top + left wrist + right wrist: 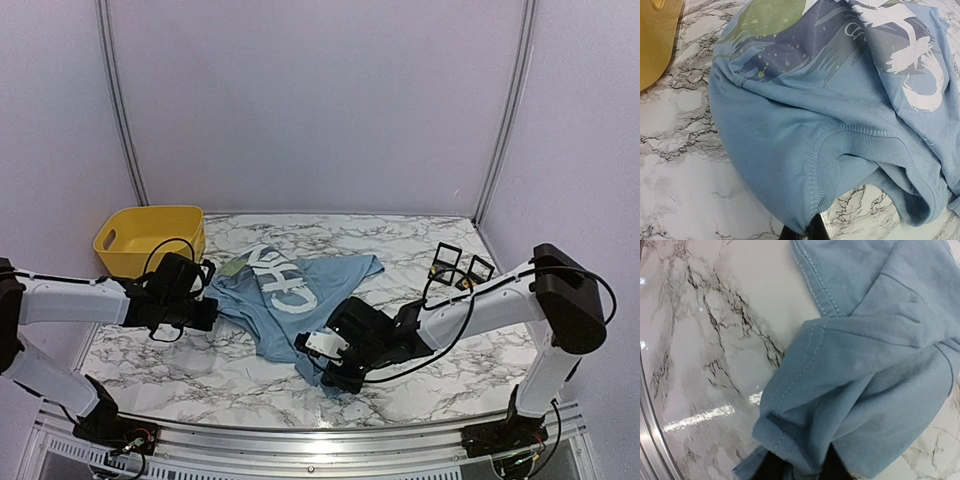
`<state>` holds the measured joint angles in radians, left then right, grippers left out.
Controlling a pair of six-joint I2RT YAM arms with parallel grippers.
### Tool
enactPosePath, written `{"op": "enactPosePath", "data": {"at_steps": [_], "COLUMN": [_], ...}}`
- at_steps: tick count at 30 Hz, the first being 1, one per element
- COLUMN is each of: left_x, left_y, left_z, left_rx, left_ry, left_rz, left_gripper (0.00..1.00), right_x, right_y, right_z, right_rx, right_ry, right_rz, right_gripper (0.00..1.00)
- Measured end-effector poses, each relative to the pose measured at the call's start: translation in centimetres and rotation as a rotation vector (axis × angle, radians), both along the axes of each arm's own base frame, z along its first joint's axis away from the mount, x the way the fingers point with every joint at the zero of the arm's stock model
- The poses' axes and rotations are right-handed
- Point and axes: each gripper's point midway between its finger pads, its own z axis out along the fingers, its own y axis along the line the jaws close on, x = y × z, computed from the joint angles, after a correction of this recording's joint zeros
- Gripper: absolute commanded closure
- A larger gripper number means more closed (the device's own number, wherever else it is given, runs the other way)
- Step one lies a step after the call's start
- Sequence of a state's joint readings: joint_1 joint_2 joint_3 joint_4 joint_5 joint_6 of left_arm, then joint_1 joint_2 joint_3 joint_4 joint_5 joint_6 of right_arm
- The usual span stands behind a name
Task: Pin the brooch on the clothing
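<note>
The light blue T-shirt (290, 300) lies crumpled on the marble table, its white lettering and green streaks facing up. My left gripper (208, 300) is at the shirt's left edge, shut on the fabric beside the ribbed collar (860, 145). Only its dark fingertips (815, 231) show under the cloth in the left wrist view. My right gripper (318, 362) is at the shirt's near right corner, closing on a bunched hemmed fold (805, 440). In the right wrist view its fingers (770, 467) are mostly covered by cloth. I see no brooch that I can name for sure.
A yellow basket (150, 238) stands at the back left and also shows in the left wrist view (655, 40). Two small black square frames (462, 264) stand at the back right. The metal table rim (650, 440) runs close by on the near side of the right gripper.
</note>
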<state>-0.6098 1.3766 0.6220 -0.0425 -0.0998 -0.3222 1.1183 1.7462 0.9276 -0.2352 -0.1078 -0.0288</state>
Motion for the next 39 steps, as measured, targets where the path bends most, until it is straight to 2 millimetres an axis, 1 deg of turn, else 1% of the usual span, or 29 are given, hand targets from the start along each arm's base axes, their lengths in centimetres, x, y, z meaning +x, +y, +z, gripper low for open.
{"op": "enactPosePath", "data": {"at_steps": [3, 5, 7, 8, 11, 12, 14, 15, 16, 17, 18, 20, 22, 23, 24, 25, 26, 27, 28, 29, 30, 31, 32, 33, 35, 36, 38, 39], "left_x": [0.2, 0.3, 0.2, 0.1, -0.9, -1.3, -1.9, -1.9, -1.7, -1.2, -0.2, 2.7, 7.2, 9.7, 12.2, 14.2, 16.8, 18.7, 20.5, 22.0, 23.0, 23.6, 23.8, 23.6, 22.6, 22.1, 20.9, 20.4], "left_y": [0.1, 0.1, 0.2, 0.3, 0.5, 0.5, 0.7, 0.8, 0.9, 0.9, 0.7, 0.0, -0.8, -1.2, -1.5, -1.7, -1.9, -2.3, -2.5, -2.6, -2.6, -2.6, -2.5, -2.3, -2.0, -2.0, -1.5, -1.3], "left_z": [0.8, 2.0, 3.5, 4.4, 7.5, 8.7, 11.1, 12.2, 12.9, 13.9, 15.0, 17.5, 20.0, 21.3, 22.6, 23.6, 25.4, 26.8, 28.6, 30.9, 33.0, 35.2, 37.5, 39.7, 43.2, 44.4, 46.1, 46.3], "left_rx": [-0.009, -0.028, -0.047, -0.057, -0.104, -0.126, -0.168, -0.172, -0.159, -0.134, -0.107, -0.057, -0.013, 0.002, 0.014, 0.025, 0.047, 0.056, 0.071, 0.08, 0.09, 0.094, 0.099, 0.101, 0.103, 0.101, 0.105, 0.11], "left_ry": [-0.026, -0.056, -0.09, -0.11, -0.169, -0.194, -0.251, -0.28, -0.3, -0.325, -0.35, -0.395, -0.436, -0.457, -0.482, -0.504, -0.539, -0.576, -0.617, -0.673, -0.721, -0.772, -0.822, -0.87, -0.945, -0.972, -1.007, -1.012], "left_rz": [0.011, 0.015, 0.021, 0.024, 0.025, 0.022, 0.015, 0.011, 0.006, -0.001, -0.005, -0.003, 0.016, 0.028, 0.041, 0.053, 0.064, 0.071, 0.081, 0.091, 0.102, 0.111, 0.118, 0.122, 0.123, 0.122, 0.114, 0.108], "left_gripper": [1.0, 1.0, 1.0, 1.0, 1.0, 1.0, 1.0, 1.0, 1.0, 1.0, 1.0, 1.0, 1.0, 1.0, 1.0, 1.0, 1.0, 1.0, 1.0, 1.0, 1.0, 1.0, 1.0, 1.0, 1.0, 1.0, 1.0, 1.0], "right_x": [-0.5, -1.3, -2.2, -2.6, -4.1, -4.5, -4.3, -3.7, -2.2, 0.0, 2.4, 9.5, 16.5, 20.7, 23.7, 27.2, 30.5, 33.4, 35.7, 38.4, 39.8, 41.0, 41.5, 41.4, 39.7, 38.4, 35.4, 33.6], "right_y": [1.1, 1.1, 0.9, 0.9, 0.6, 0.4, -0.3, -1.0, -1.8, -2.9, -4.0, -7.0, -9.8, -11.1, -11.8, -12.7, -13.5, -14.1, -14.7, -15.6, -16.2, -16.7, -17.4, -17.9, -18.4, -18.6, -18.8, -18.9], "right_z": [0.2, 0.6, 2.0, 3.3, 10.4, 13.4, 19.3, 22.3, 24.8, 27.1, 28.6, 31.3, 32.6, 33.4, 33.7, 33.9, 34.4, 35.1, 36.1, 37.9, 39.3, 41.3, 43.6, 46.0, 49.9, 51.7, 54.1, 54.7], "right_rx": [0.04, 0.053, 0.075, 0.1, 0.25, 0.318, 0.46, 0.534, 0.596, 0.654, 0.691, 0.771, 0.818, 0.844, 0.859, 0.875, 0.899, 0.926, 0.958, 0.997, 1.024, 1.06, 1.095, 1.128, 1.176, 1.193, 1.21, 1.213], "right_ry": [0.035, 0.072, 0.109, 0.122, 0.135, 0.126, 0.088, 0.057, 0.016, -0.037, -0.084, -0.196, -0.267, -0.289, -0.301, -0.305, -0.304, -0.303, -0.312, -0.33, -0.35, -0.383, -0.425, -0.466, -0.531, -0.56, -0.594, -0.601], "right_rz": [0.021, 0.036, 0.049, 0.054, 0.072, 0.076, 0.063, 0.051, 0.015, -0.038, -0.101, -0.28, -0.446, -0.531, -0.581, -0.636, -0.681, -0.71, -0.729, -0.746, -0.75, -0.745, -0.735, -0.719, -0.68, -0.66, -0.627, -0.614], "right_gripper": [1.0, 1.0, 1.0, 1.0, 1.0, 1.0, 1.0, 1.0, 1.0, 1.0, 1.0, 1.0, 1.0, 1.0, 1.0, 1.0, 1.0, 1.0, 1.0, 1.0, 1.0, 1.0, 1.0, 1.0, 1.0, 1.0, 1.0, 1.0]}}
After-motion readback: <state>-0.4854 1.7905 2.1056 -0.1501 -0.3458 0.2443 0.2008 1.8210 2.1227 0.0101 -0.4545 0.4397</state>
